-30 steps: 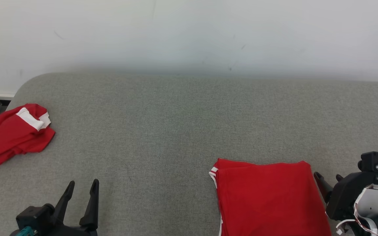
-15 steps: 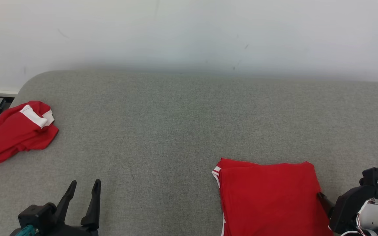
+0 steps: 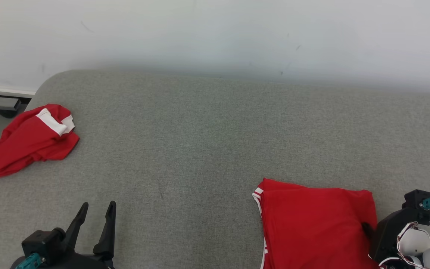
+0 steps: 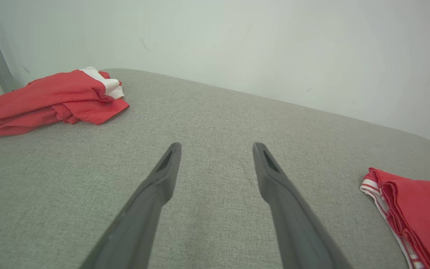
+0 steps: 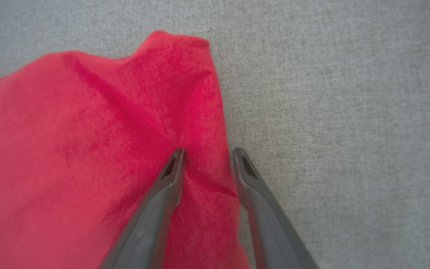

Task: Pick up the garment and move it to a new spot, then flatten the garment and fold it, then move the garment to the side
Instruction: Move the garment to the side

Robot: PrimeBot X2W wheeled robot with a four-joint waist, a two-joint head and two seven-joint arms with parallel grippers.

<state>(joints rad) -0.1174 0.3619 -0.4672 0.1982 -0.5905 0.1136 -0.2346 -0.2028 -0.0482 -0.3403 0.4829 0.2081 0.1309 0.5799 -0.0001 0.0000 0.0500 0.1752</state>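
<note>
Near left edge: the left gripper (image 3: pixel 98 204) hovers over the grey fabric-covered padded table (image 3: pixel 200 149), jaws spread wide, holding nothing.
Near right edge: the right gripper (image 5: pixel 208 151) is down on the folded red cloth garment with white trim (image 3: pixel 312 220). Its jaws are about half narrowed. One finger is on the cloth, the other just off the cloth's right edge. A ridge of cloth puckers between them, not visibly pinched.
Step in hand: probably gripping the folded piece to move it aside.
Doing it well: bite deep enough to catch every layer, then lift low and carry level so the fold stays closed.
Far left corner: a crumpled red garment with a white band (image 3: pixel 32 140), well apart.
</note>
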